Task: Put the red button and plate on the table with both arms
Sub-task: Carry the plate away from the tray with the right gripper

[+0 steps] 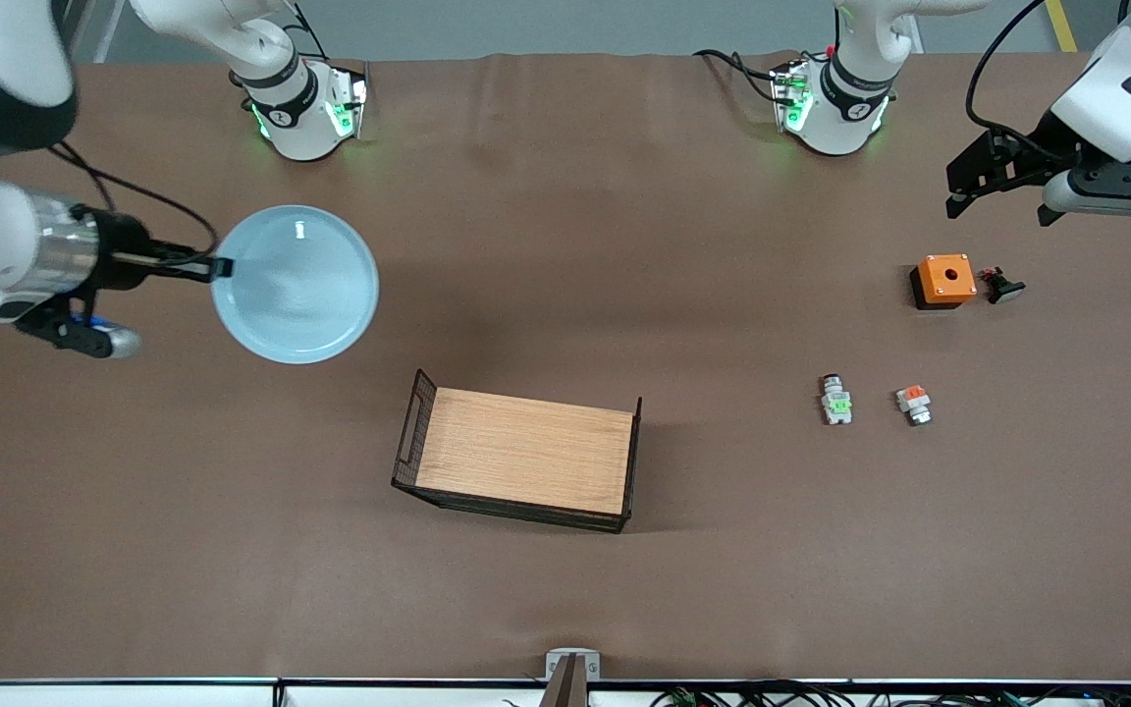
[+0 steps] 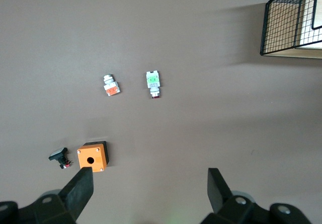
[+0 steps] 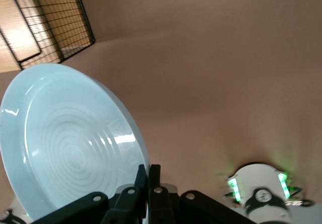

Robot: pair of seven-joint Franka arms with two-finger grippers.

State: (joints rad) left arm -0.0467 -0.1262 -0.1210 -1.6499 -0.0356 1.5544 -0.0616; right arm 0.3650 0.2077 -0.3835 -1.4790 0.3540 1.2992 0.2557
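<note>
While I am watching from my station, the right gripper point(image 1: 217, 266) is clamping the rim of the plate point(image 1: 296, 285), fingers point(image 3: 153, 181) pinched together on its edge, and is holding it up over the table point(image 1: 565, 589) toward the right arm's end, the dish tilted in the right wrist view with its hollow facing up. At the other end, the left gripper point(image 1: 1002, 191) is hanging with its jaws spread wide and holding nothing, over the mat near the orange box point(image 1: 944, 281) with a hole. I am seeing the red button point(image 1: 835, 400) lying on the table, nearer to the front camera than that box, its long axis running toward and away from the camera, the dark red cap pointing toward the robots' bases. Just beside it, toward the left arm's end, is lying one similar part with an orange block point(image 1: 914, 404). One small black piece point(image 1: 1002, 286) is sitting beside the box. I am counting one plate, one red button, one orange box, and one wooden tray point(image 1: 521, 454) with black wire sides near the middle.
</note>
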